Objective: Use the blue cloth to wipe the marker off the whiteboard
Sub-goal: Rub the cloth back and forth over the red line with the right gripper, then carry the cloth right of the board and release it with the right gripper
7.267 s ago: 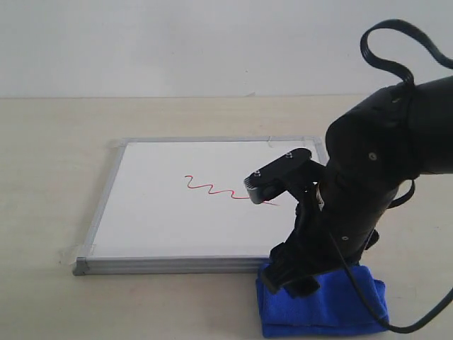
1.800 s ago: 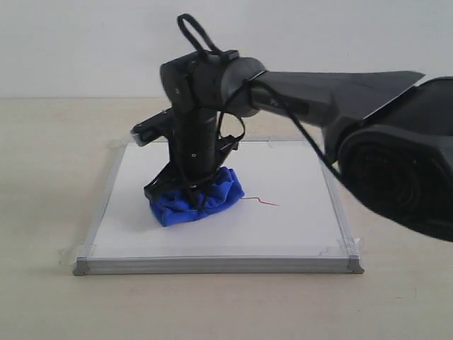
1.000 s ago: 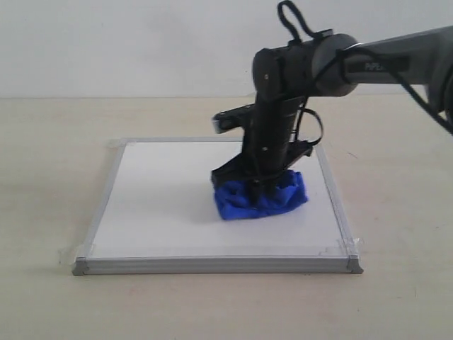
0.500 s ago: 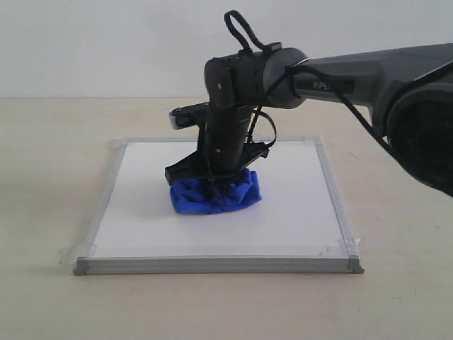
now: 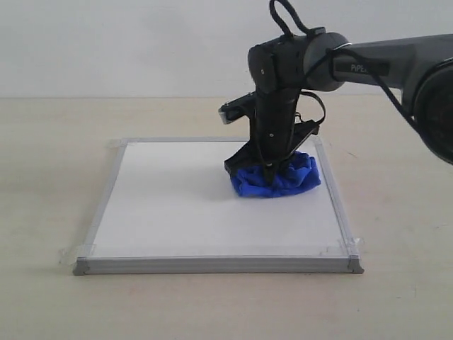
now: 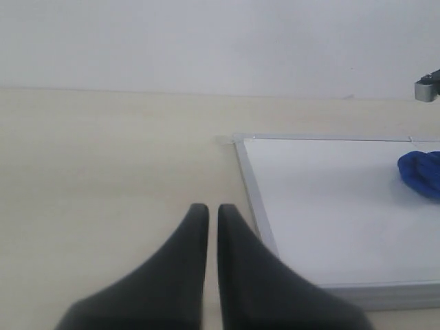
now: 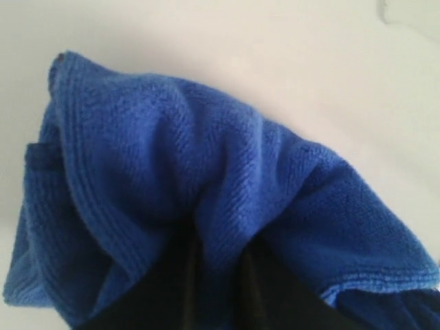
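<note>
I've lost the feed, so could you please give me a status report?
Right gripper shut on blue cloth, pressed to whiteboard. Left gripper shut, off the board. No marker visible; nothing obstructing.

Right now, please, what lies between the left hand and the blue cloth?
Left wrist view: bare table, then the whiteboard's frame and clean surface up to the blue cloth.

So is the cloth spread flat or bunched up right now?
Bunched: the blue cloth sits crumpled in folds on the whiteboard, pinched by the right gripper.
</note>
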You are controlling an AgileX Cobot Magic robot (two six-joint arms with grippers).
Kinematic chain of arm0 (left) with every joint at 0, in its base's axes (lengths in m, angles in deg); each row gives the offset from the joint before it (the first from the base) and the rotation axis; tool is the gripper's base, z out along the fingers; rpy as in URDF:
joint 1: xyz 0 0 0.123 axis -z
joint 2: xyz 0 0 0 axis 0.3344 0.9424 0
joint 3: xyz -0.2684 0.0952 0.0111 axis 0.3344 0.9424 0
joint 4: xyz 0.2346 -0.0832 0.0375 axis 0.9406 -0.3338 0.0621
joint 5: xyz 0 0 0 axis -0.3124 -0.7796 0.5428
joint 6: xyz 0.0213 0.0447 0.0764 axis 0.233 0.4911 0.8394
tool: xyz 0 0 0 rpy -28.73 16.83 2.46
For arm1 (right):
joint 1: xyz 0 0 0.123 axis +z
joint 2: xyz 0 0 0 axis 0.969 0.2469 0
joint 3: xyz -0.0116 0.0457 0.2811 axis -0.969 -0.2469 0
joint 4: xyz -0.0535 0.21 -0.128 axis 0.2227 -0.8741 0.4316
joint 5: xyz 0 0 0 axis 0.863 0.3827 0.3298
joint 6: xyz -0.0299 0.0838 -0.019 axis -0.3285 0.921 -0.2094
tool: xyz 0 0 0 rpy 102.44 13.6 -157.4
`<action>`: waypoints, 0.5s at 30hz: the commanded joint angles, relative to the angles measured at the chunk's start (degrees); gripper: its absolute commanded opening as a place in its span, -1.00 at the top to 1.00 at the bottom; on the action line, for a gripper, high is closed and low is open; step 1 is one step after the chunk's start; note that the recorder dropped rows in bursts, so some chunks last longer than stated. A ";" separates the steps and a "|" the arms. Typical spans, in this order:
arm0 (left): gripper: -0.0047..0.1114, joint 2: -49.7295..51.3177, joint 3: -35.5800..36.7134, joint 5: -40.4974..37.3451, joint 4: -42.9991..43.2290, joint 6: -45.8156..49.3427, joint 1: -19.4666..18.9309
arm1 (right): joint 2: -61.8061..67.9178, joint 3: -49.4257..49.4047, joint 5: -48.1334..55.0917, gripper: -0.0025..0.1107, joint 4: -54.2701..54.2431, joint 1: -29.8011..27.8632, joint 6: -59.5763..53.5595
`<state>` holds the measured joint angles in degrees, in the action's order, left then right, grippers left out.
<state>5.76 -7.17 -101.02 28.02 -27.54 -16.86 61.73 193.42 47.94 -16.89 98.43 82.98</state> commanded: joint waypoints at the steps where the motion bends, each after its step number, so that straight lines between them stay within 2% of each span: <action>1: 0.84 -0.20 0.17 0.43 0.07 0.09 -0.16 | 3.21 -1.99 -0.26 0.96 -4.86 6.91 -6.08; 4: 0.84 -0.20 0.17 0.43 0.07 0.09 -0.16 | 3.21 -1.99 -0.38 0.96 -4.56 10.66 -7.45; 7: 0.84 -0.20 0.17 0.43 0.07 0.09 -0.16 | 3.21 -1.99 0.97 0.96 -4.56 11.53 -7.46; 11: 0.84 -0.20 0.17 0.43 0.07 0.09 -0.16 | 2.59 -1.99 7.16 0.96 3.27 6.44 -3.71; 15: 0.84 -0.20 0.17 0.43 0.07 0.09 -0.16 | -2.05 -1.99 7.63 0.96 3.48 -1.72 -2.26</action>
<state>5.76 -7.17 -101.02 28.02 -27.54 -16.86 60.49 193.04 50.45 -16.79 101.37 79.81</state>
